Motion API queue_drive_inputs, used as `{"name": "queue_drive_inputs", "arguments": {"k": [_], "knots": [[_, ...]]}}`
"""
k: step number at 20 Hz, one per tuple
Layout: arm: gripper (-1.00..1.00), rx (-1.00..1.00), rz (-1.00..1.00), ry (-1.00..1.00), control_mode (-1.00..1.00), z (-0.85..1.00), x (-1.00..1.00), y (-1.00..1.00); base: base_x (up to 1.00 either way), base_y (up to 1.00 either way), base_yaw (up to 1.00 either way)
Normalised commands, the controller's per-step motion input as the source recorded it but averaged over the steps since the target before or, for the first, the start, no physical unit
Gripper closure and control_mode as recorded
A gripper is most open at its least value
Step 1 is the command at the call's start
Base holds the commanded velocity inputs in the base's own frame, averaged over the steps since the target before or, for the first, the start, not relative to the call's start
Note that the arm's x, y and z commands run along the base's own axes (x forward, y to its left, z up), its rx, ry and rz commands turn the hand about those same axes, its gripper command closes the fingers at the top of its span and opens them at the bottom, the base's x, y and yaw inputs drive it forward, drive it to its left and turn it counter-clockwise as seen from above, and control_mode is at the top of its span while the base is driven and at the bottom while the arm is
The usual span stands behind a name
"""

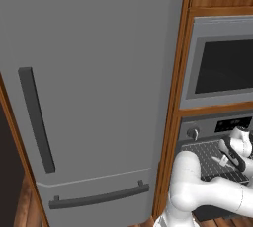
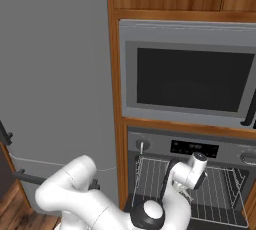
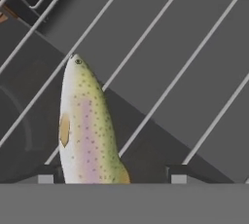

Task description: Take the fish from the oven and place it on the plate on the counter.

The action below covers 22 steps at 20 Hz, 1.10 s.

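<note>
Reaching into the open oven [image 2: 235,146], our white arm [image 2: 75,186] bends forward and low, with the gripper [image 3: 112,173] over the wire rack [image 2: 150,176]. From the camera on our hand we see the fish [image 3: 86,130] up close: a pale, speckled body with a pinkish stripe and a yellowish fin, lying on the thin rack wires with its head pointing away from us. The middle of its body sits between our two dark fingertips [image 3: 44,174], one on each side. The tips stand apart with the fish in the gap, and we cannot tell whether they are pressing on it yet. From the left base camera the fish [image 1: 220,161] shows as a small pale sliver on the rack just beside our hand. Above the oven opening runs a steel panel with a round knob [image 2: 142,144] and a dark display [image 2: 194,149]. A microwave [image 2: 192,76] with a dark window sits in the wooden cabinet above. To the left stands a big grey fridge [image 1: 89,93] with dark handles.
</note>
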Motion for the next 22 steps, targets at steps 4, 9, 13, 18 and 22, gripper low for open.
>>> {"name": "queue_drive_inputs", "arguments": {"k": [4, 9, 13, 18, 22], "knots": [[1.0, 0.0, 0.0, 0.05, -1.0, -1.0, -0.53, 0.37, 0.0, 0.0, 0.0], [1.0, 0.0, 0.0, 0.05, -1.0, -1.0, -0.47, 0.24, 0.0, 0.0, 0.0], [1.0, 0.01, 0.0, 0.01, -1.0, -0.98, -0.71, 0.0, 0.0, 0.0, 0.0], [1.0, 0.09, 0.0, 0.0, -1.0, -0.56, -0.93, 0.0, 0.0, 0.0, 0.0], [1.0, 0.16, 0.0, 0.0, -1.0, -0.04, -1.0, 0.0, 0.0, 0.0, 0.0]]}}
